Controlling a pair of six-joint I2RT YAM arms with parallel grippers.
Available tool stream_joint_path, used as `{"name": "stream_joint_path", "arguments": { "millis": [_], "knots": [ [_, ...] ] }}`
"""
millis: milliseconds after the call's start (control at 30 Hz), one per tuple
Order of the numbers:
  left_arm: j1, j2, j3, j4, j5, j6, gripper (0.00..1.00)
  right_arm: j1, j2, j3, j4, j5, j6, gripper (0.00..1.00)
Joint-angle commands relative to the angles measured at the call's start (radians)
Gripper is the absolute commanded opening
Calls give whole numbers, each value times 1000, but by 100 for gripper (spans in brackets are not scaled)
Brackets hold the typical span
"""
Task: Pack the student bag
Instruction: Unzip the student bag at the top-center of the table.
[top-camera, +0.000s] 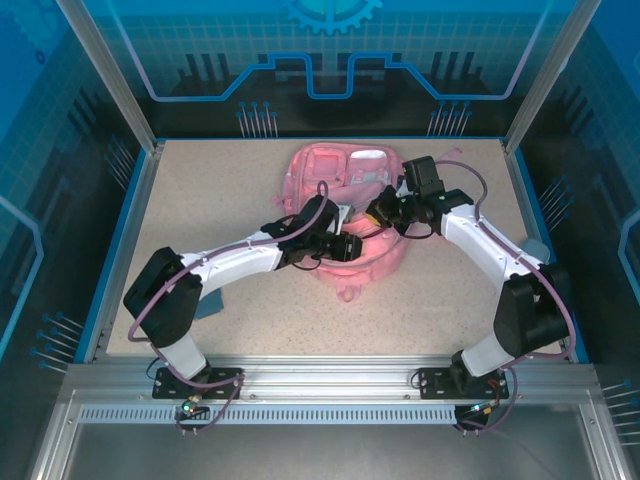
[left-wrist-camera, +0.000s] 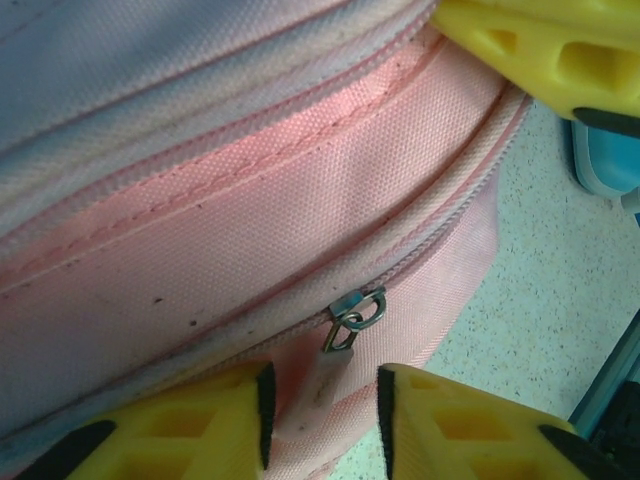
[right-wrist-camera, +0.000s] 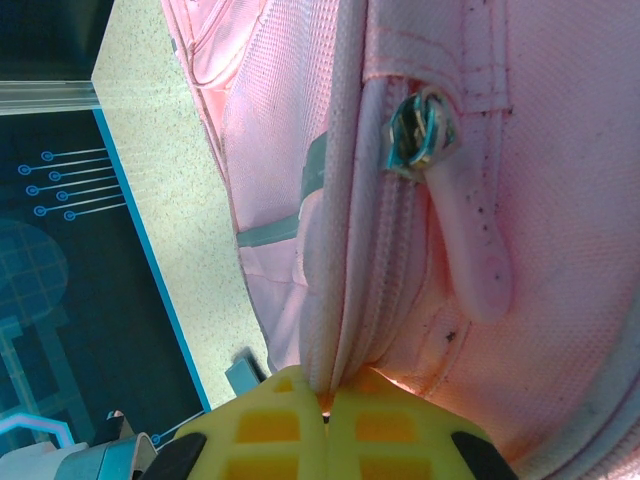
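At the left gripper (left-wrist-camera: 320, 405): yellow fingers (left-wrist-camera: 150, 440) apart, clamped on nothing. In the gap between them, a pink pull tab (left-wrist-camera: 312, 385), hanging from a small metal slider (left-wrist-camera: 356, 308) just above. Contact between tab and pads: cannot tell. Around the slider, the curved zip line of the student bag (left-wrist-camera: 250, 230), pink woven fabric with a paler panel above it. At the upper right of that wrist view, another yellow gripper finger (left-wrist-camera: 530, 50) against the bag's edge. Just below it, a pale blue object (left-wrist-camera: 600, 160) on the speckled table (left-wrist-camera: 540, 300).

At the right gripper (right-wrist-camera: 325, 400): yellow fingers pressed together, pinching a ridge of the bag's pink fabric right beside a zip. Further along the same zip, a second slider (right-wrist-camera: 420, 135), metal with a teal sheen. Trailing from it, a second pull tab (right-wrist-camera: 470, 260), pink and rubbery, flat against the fabric.

From above: both grippers down on the bag's near half and close together, left one on the nearer side, right one just beyond it. Bag flat on the far middle of the table, apart from the blue walls. Beneath the left arm, a flat grey-blue item (top-camera: 212, 300) on the tabletop, well apart from the bag.
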Motion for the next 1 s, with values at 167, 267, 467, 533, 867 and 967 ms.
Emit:
{"name": "stream_joint_path", "arguments": {
  "millis": [167, 267, 467, 533, 867, 967],
  "knots": [
    [-15, 50, 76, -78, -62, 20, 32, 19, -38, 4, 48, -24, -16, 0],
    [-17, 70, 96, -109, -100, 15, 29, 20, -44, 0, 48, -24, -13, 0],
    [-17, 52, 94, -131, -156, 21, 3, 18, -57, -6, 27, 13, -23, 0],
    [-18, 32, 83, -151, -183, 35, 0, 13, -67, -10, 12, 46, -32, 0],
    [45, -130, -121, -210, -294, 102, 0, -80, -158, -72, -40, 135, -100, 0],
    [90, -171, -170, -190, -292, 145, 0, -104, -164, -77, -52, 131, -127, 0]
  ]
}}
